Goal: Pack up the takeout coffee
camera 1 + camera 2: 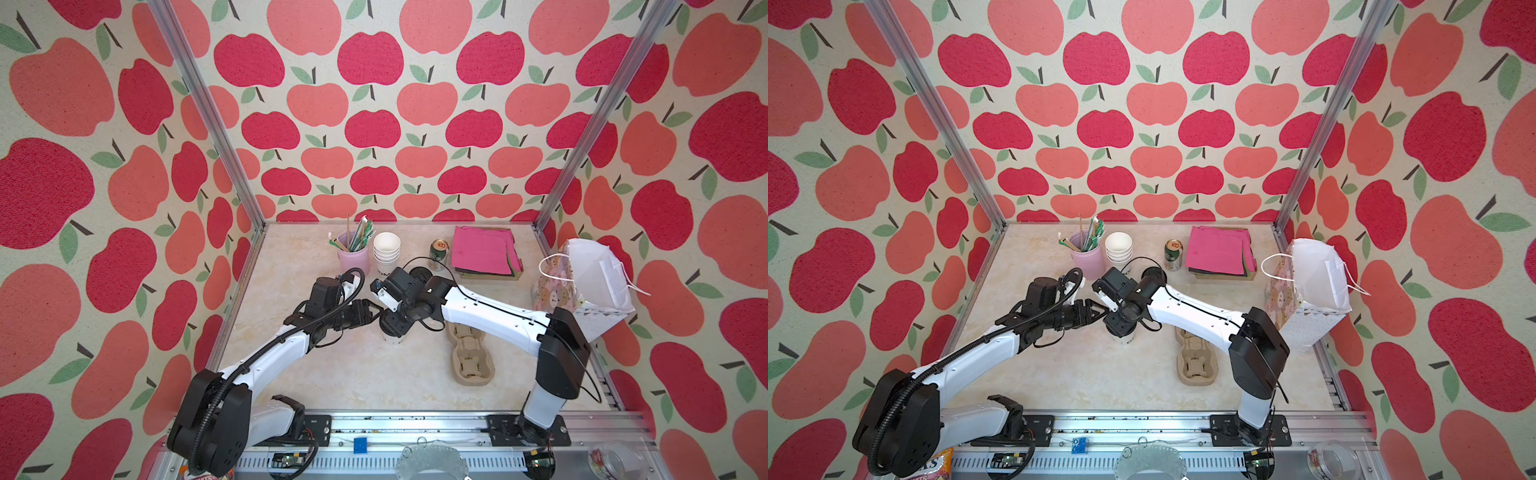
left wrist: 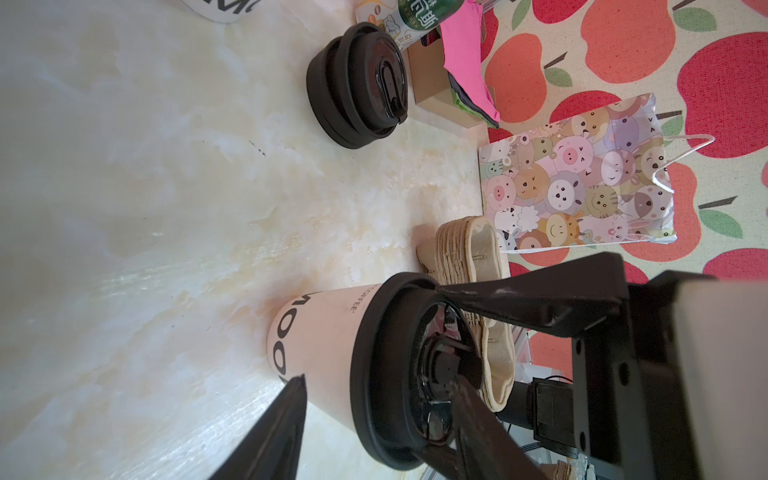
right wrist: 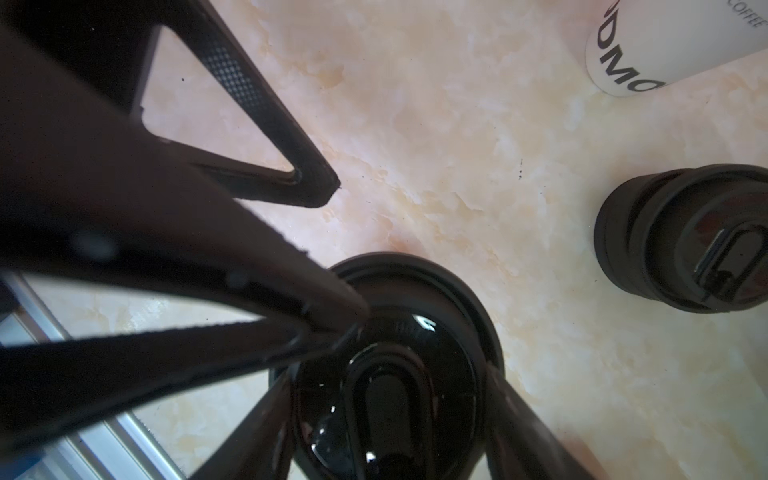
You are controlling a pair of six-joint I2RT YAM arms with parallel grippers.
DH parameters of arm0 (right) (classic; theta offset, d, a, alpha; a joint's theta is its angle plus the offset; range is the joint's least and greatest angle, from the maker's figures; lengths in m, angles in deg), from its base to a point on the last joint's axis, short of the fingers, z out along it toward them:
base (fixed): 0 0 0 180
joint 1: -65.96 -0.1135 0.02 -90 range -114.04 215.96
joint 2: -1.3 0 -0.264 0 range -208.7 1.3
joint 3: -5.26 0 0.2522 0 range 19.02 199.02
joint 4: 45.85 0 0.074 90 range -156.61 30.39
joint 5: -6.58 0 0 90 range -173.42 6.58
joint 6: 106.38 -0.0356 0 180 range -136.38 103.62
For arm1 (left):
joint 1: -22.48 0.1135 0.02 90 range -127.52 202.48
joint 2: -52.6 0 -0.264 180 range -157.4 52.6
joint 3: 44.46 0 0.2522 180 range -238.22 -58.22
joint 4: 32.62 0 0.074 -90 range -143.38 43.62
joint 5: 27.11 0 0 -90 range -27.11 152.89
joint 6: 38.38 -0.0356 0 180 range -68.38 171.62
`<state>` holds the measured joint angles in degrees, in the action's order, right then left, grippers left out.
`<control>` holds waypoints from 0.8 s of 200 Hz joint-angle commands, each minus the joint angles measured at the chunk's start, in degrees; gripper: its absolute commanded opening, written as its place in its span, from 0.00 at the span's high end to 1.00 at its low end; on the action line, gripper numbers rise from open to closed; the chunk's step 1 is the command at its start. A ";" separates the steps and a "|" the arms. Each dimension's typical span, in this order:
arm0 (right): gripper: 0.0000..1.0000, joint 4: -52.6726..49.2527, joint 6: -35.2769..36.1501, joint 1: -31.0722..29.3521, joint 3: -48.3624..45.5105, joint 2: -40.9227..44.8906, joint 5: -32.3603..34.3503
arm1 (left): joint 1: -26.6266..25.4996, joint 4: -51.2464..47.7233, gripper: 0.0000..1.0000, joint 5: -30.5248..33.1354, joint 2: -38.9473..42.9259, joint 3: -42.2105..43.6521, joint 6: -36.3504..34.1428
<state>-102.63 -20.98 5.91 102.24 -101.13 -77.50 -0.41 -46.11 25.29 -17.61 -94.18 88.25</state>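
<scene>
**Both top views.** Coffee cup (image 1: pixel 395 340) upright near the middle of the table (image 1: pixel 332 374), just left of the stacked cardboard carriers (image 1: pixel 469 357). Largely hidden beneath the right gripper (image 1: pixel 392 327), pointed straight down over it. Left gripper (image 1: pixel 376 311) level, reaching in from the left, jaws apart, tips at the cup's top. Behind: stack of lidless cups (image 1: pixel 385 251), drink can (image 1: pixel 438 253), pink napkins (image 1: pixel 482 251). Patterned bag (image 1: pixel 557 291) at the table's right edge.

**Left wrist view.** Cup (image 2: pixel 324 353) with black lid (image 2: pixel 365 374) on. Right gripper's fingers (image 2: pixel 519 299) against opposite sides of the lid rim, closed on it. Spare lids (image 2: pixel 357 87) stacked well apart.

**Right wrist view.** Lid (image 3: pixel 395 374) between the right gripper's own fingers (image 3: pixel 523 424). One left finger (image 3: pixel 291 282) touching the lid's edge, the other over bare table, nothing held.
</scene>
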 commanded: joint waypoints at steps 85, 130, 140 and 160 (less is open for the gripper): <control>0.43 -11.20 -0.77 -0.46 -5.64 -8.44 -3.98 | -4.77 -13.75 0.43 3.85 -9.42 -7.18 -6.91; 0.41 -10.86 -0.84 -0.42 -4.83 -7.71 -3.72 | -5.05 -18.77 0.44 7.93 -10.21 -8.60 -7.51; 0.41 -10.72 -1.00 -0.31 -4.66 -7.40 -3.73 | -5.05 -19.14 0.44 8.57 -9.96 -8.44 -7.21; 0.41 -9.87 -1.76 0.14 -4.56 -6.45 -4.02 | -5.05 -19.33 0.45 9.28 -9.31 -8.00 -7.01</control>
<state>-102.94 -20.98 5.95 102.66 -101.18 -77.70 -5.09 -57.34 29.27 -26.16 -103.28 82.52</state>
